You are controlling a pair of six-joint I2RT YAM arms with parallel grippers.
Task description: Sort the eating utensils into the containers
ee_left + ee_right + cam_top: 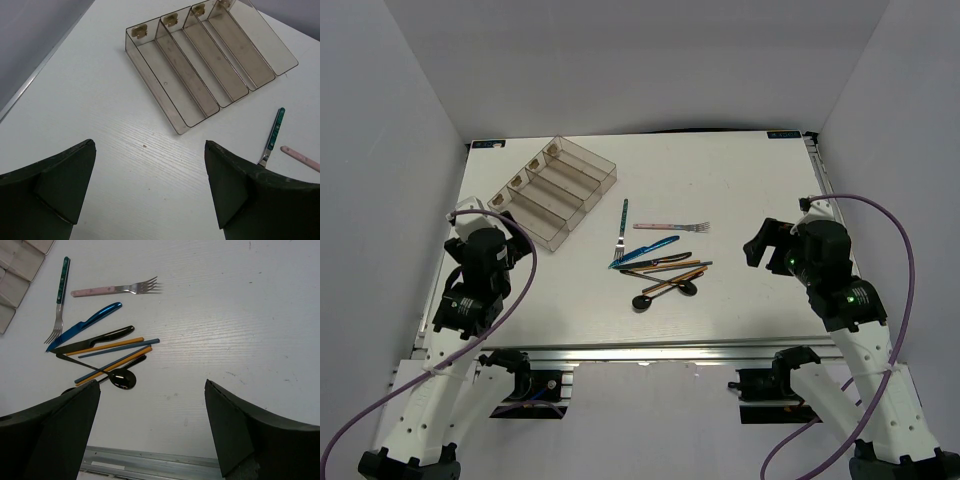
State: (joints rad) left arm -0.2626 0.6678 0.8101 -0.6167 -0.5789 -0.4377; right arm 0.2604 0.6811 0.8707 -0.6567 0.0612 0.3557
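Now | forks (112,289) 2 | chopsticks (105,346) 4 | tray (170,80) 1 | left gripper (150,160), right gripper (152,400) spread

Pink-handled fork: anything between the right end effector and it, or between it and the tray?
Nothing visible stands between the open right end effector and the pink-handled fork. Toward the tray, the green-handled fork lies flat across the direct path. It is low, so a lifted carry should clear it.

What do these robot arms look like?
Both the left arm and right arm have white lower segments, black motor joints and a purple cable; green lights glow on the right. The left gripper and right gripper have dark, wedge-shaped fingers.
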